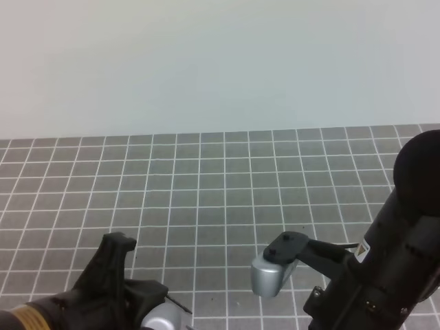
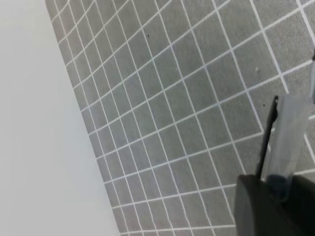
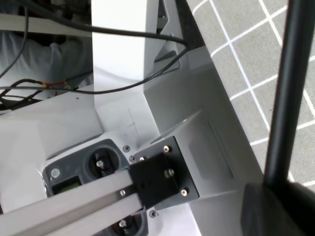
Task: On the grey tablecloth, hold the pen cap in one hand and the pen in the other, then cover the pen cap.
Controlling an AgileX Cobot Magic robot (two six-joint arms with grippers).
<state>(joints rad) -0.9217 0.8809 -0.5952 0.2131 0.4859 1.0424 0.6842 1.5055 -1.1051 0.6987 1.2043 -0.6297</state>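
The grey tablecloth (image 1: 206,185) with its white grid covers the table. In the left wrist view my left gripper (image 2: 278,189) is shut on the pen cap (image 2: 285,137), a short greyish tube with a thin black clip that sticks up out of the black finger (image 2: 261,206) above the cloth. In the right wrist view my right gripper (image 3: 278,194) is shut on the pen (image 3: 288,88), a long black rod that rises out of the top of the frame. From above, the left arm (image 1: 103,289) is at the bottom left and the right arm (image 1: 392,268) at the bottom right, well apart.
A plain pale wall (image 1: 220,62) stands behind the cloth's far edge. The right wrist view shows the table's white edge, a metal frame bracket (image 3: 157,179) and loose cables (image 3: 98,34) beside the cloth.
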